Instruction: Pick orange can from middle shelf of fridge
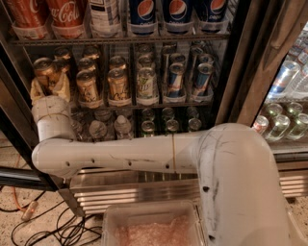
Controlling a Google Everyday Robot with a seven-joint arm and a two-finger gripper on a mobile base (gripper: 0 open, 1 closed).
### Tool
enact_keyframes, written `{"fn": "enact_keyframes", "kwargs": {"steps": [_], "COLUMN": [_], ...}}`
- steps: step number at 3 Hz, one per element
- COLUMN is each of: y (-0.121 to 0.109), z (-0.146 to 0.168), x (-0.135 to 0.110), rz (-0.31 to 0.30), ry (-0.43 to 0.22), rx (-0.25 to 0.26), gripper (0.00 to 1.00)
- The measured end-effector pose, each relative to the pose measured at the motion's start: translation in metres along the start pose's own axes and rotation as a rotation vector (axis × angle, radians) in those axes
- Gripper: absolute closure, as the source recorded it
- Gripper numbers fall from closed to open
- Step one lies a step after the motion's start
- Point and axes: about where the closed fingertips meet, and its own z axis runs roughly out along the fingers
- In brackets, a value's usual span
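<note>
The fridge point(234, 72) stands open in front of me, with a steel frame and black trim. Its middle shelf point(192, 103) is a dark wire rack with rows of cans. My gripper point(48, 87) is at the far left of that shelf. Its cream fingers point(61, 84) are closed on either side of the orange can point(46, 71). The can is upright and stands a little higher than the other golden cans point(89, 87) beside it. My white arm point(144, 153) reaches in from the lower right and hides part of the lower rack.
A pale can point(147, 81) and blue-and-silver cans point(175, 79) fill the shelf to the right. Cola bottles point(62, 12) stand on the rack above; water bottles point(98, 129) and green cans point(168, 125) below. A plastic bin point(154, 226) and floor cables point(48, 226) are at the bottom.
</note>
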Motion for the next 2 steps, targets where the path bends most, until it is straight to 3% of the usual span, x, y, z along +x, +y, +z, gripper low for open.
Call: {"fn": "enact_keyframes", "kwargs": {"steps": [1,2], "y": [0.005,0.008], "z": [-0.015,-0.040], "x": [-0.021,-0.043], "rz": [0.014,-0.011], "ry": [-0.023,-0.015], "rx": [-0.036,-0.107], "gripper": [1.00,1.00]}}
